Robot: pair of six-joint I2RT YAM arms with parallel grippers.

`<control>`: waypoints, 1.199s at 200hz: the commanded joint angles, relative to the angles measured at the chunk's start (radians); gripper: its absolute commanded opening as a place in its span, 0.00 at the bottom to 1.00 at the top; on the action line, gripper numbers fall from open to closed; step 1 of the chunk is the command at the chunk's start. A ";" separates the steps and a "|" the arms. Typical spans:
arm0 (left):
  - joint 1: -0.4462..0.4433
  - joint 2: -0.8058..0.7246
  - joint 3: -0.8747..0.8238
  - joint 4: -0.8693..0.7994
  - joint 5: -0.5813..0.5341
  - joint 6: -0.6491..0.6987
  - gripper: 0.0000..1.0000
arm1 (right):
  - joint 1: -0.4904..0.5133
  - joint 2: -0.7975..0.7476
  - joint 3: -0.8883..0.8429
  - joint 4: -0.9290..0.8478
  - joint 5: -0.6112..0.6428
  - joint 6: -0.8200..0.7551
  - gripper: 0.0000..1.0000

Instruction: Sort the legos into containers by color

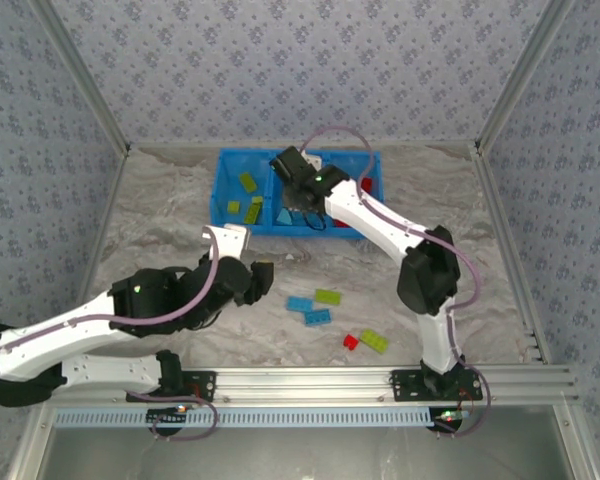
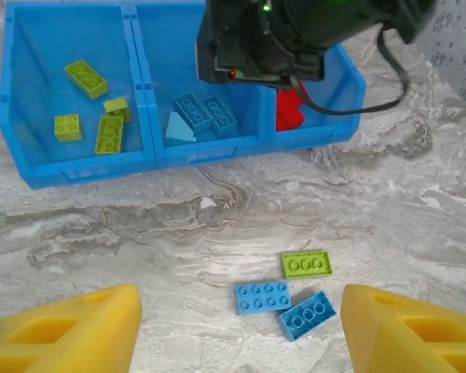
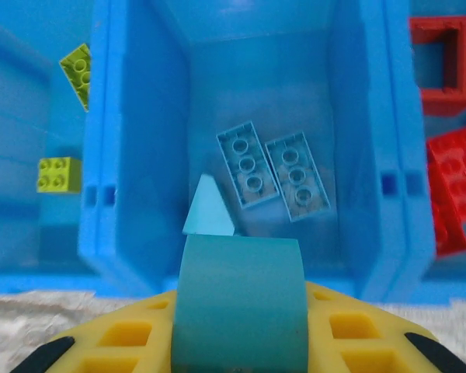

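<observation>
The blue bin (image 1: 223, 190) stands at the back of the table with three compartments. My right gripper (image 3: 239, 330) hovers over the middle one, shut on a light blue lego (image 3: 239, 299) with a curved face. Below it lie two blue bricks (image 3: 248, 163) and a blue wedge (image 3: 207, 206). Green bricks (image 2: 85, 78) lie in the left compartment, and a red frame (image 3: 443, 54) and red bricks (image 3: 454, 186) in the right one. My left gripper (image 2: 239, 320) is open above the table. Two loose blue bricks (image 2: 262, 297) and a green one (image 2: 306, 265) lie on the table.
Nearer the front lie a small red brick (image 1: 351, 342) and another green brick (image 1: 373, 340). The right arm (image 2: 264, 39) reaches over the bin's middle and right compartments. Bare marbled cloth lies between the bin and the loose bricks.
</observation>
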State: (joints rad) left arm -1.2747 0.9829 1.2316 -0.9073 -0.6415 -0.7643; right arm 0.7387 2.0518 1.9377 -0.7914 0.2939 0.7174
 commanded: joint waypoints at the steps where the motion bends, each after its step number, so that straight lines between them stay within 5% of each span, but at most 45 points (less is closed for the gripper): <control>1: 0.091 -0.008 0.023 0.075 0.117 0.041 0.69 | -0.034 0.110 0.096 -0.008 -0.071 -0.133 0.30; 34: 0.156 0.007 0.025 0.094 0.165 0.055 0.69 | -0.093 0.251 0.252 -0.023 -0.163 -0.182 0.31; 133: 0.158 0.020 0.012 0.131 0.190 0.065 0.68 | -0.157 0.517 0.521 -0.037 -0.251 -0.219 0.43; 181: 0.158 0.036 0.005 0.133 0.202 0.063 0.68 | -0.151 0.472 0.518 -0.052 -0.225 -0.250 0.60; 240: 0.156 0.062 0.006 0.118 0.213 0.053 0.68 | -0.111 0.213 0.424 -0.016 -0.091 -0.296 0.56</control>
State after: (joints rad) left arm -1.1210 1.0294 1.2316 -0.7956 -0.4404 -0.7177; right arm 0.6075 2.4428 2.3734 -0.8127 0.1196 0.4541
